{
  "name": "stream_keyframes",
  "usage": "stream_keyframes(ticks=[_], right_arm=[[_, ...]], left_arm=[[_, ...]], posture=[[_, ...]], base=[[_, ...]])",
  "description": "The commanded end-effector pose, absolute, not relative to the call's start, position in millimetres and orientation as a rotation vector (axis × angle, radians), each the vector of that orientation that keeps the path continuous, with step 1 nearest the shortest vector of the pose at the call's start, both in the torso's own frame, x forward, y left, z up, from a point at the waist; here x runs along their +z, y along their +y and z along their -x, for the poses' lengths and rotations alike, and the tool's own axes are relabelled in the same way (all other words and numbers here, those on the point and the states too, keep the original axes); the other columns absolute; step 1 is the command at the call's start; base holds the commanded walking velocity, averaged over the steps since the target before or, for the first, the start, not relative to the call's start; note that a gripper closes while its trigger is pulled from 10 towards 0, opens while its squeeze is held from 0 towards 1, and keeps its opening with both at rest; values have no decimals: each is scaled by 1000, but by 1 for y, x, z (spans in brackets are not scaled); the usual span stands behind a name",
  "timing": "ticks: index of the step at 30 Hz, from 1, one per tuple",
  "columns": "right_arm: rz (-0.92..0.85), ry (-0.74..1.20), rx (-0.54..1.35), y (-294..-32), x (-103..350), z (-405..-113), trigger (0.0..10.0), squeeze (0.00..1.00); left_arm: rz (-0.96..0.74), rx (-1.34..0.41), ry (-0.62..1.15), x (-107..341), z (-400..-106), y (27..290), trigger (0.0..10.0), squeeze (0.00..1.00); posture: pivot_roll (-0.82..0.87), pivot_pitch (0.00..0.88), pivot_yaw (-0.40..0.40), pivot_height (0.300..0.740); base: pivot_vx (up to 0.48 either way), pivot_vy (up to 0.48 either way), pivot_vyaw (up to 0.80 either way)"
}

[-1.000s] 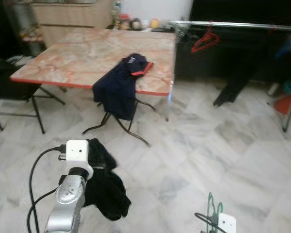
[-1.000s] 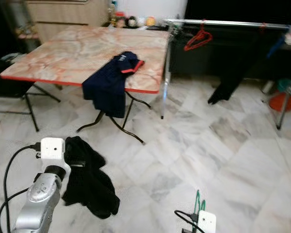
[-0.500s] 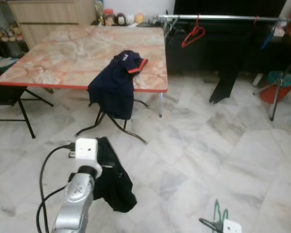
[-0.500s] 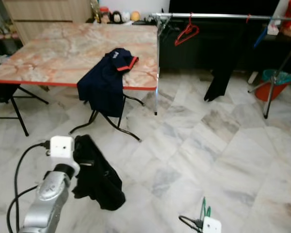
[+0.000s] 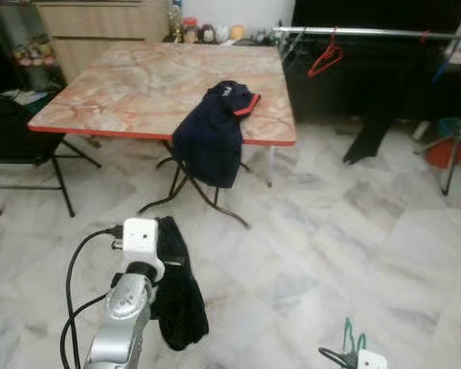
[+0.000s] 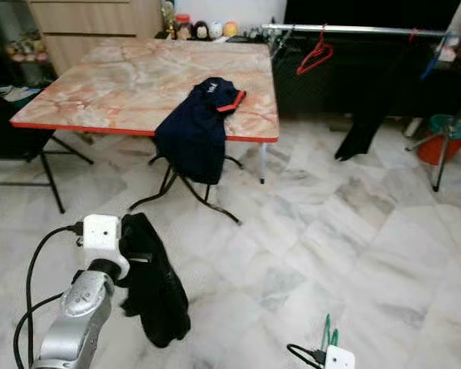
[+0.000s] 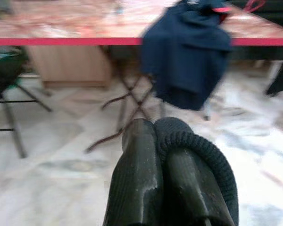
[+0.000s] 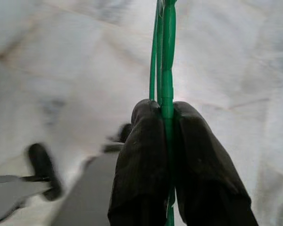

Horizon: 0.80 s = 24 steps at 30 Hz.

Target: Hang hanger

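1. Marble-top red-edged table (image 5: 138, 84) sits further right in head views vs 0.5 s ago; whole scene shifted, so camera turned.
2. R wrist view: right gripper (image 8: 166, 136) clamped on thin green hanger (image 8: 168, 56). L wrist view: left gripper (image 7: 156, 155) pinched on black cloth (image 5: 177, 300).
3. Navy shirt (image 5: 213, 131) drapes off table edge; red hanger (image 5: 325, 58) on metal rail (image 5: 369, 32); white marble floor (image 5: 330, 246).

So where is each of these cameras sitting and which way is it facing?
Left eye: head, looking down at the table and rail; left arm holding black garment.
Right eye: the same scene.
Left wrist: along the left gripper, facing the navy shirt, shared with the head views.
Right wrist: along the right gripper clamping the green hanger.
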State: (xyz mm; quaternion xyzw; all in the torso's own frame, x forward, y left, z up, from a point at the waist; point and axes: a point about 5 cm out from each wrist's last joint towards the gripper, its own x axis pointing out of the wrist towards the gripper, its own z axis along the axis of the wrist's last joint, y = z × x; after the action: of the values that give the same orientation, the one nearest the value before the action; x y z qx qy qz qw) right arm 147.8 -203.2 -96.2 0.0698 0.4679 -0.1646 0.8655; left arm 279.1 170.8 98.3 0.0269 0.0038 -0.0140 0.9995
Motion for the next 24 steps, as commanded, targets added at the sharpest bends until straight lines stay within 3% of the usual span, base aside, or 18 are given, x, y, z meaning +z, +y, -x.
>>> stream_keyframes(ticks=[1, 8, 24], right_arm=[[-139, 983, -354, -208, -97, -144, 10000, 0], [-137, 983, -349, -208, -97, -144, 10000, 0], [-136, 985, -343, -207, -97, -144, 10000, 0]], left_arm=[[-40, -41, -32, 106, -281, 165, 10000, 0], [-46, -36, -33, 106, -281, 165, 10000, 0], [18, -12, -96, 118, -281, 166, 10000, 0]], posture=[[142, 0, -29, 740], [143, 0, -31, 740], [147, 0, -31, 740]], base=[[0, 274, 0], [0, 274, 0], [0, 0, 0]])
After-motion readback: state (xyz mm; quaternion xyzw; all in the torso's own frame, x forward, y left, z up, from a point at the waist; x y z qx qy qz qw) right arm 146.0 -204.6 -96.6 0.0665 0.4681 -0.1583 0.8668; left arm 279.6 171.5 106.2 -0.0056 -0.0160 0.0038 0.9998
